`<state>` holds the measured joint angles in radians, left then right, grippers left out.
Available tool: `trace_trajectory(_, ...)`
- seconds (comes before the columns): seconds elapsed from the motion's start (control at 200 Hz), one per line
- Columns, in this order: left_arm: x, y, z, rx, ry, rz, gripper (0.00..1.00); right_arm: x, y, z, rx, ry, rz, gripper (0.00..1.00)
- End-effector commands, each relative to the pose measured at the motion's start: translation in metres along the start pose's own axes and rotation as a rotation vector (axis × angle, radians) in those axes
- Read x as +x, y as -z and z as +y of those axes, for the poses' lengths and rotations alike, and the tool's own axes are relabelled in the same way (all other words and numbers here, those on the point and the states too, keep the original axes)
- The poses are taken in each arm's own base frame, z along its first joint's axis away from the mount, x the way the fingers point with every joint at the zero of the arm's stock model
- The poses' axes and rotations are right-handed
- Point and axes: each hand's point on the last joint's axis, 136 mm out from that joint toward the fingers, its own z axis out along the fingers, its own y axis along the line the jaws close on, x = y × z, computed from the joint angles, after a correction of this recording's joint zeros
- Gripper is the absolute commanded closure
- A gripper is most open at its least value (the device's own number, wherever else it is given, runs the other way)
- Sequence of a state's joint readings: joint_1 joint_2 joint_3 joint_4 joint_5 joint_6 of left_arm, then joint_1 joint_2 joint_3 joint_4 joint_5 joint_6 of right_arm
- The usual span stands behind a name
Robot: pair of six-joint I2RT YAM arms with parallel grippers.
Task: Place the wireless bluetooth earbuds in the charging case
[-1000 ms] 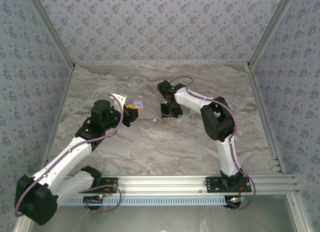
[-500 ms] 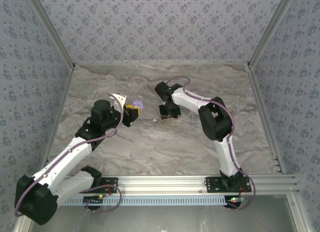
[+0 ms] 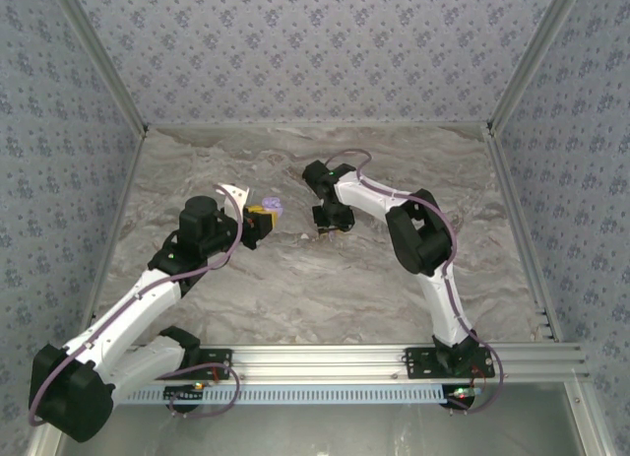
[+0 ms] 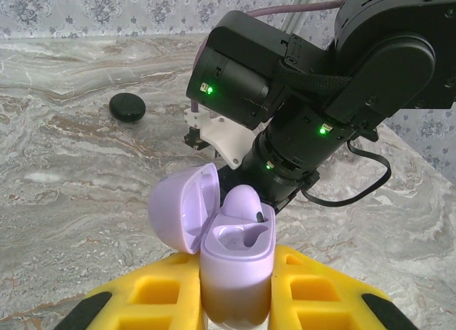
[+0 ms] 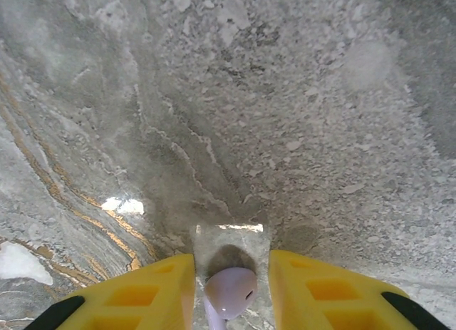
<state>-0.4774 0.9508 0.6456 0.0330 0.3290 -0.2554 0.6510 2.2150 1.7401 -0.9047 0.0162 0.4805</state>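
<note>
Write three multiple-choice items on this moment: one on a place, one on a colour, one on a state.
1. Where is the charging case?
A. lying loose, untouched
B. clamped in the left gripper
C. dropped off the edge

2. What colour is the visible part of the earbud between the right gripper's open fingers?
A. lavender
B. red
C. green

3. How is the case's lid?
A. shut
B. removed
C. swung open

Answers: B, the left wrist view shows yellow fingers on either side of it; A, the right wrist view shows its pale purple bulb; C, the lid tilts back on its hinge, inside exposed.
</note>
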Motion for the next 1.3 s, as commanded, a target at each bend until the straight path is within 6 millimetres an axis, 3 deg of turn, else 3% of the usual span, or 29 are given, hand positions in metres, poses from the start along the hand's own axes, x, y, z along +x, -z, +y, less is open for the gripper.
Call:
trace_trajectory(0.0, -0.013, 0.003, -0.007, 0.032, -0.004, -0.037, 0.80, 0.006, -0.007, -0.002, 0.039, 0.021, 0.034, 0.67)
trace_trajectory(0.495, -0.014, 0.003, -0.007, 0.029, -0.004, -0.036, 0.80, 0.017, -0.011, -0.004, 0.080, 0.042, 0.070, 0.67)
trace_trajectory(0.74, -0.014, 0.003, -0.007, 0.030, -0.004, -0.037, 0.80, 0.020, -0.011, -0.004, 0.085, 0.046, 0.078, 0.75)
trace_trajectory(1.294, -0.001, -0.014, -0.007, 0.065, 0.041, 0.006, 0.80, 0.001, 0.018, -0.013, -0.035, -0.037, -0.068, 0.76)
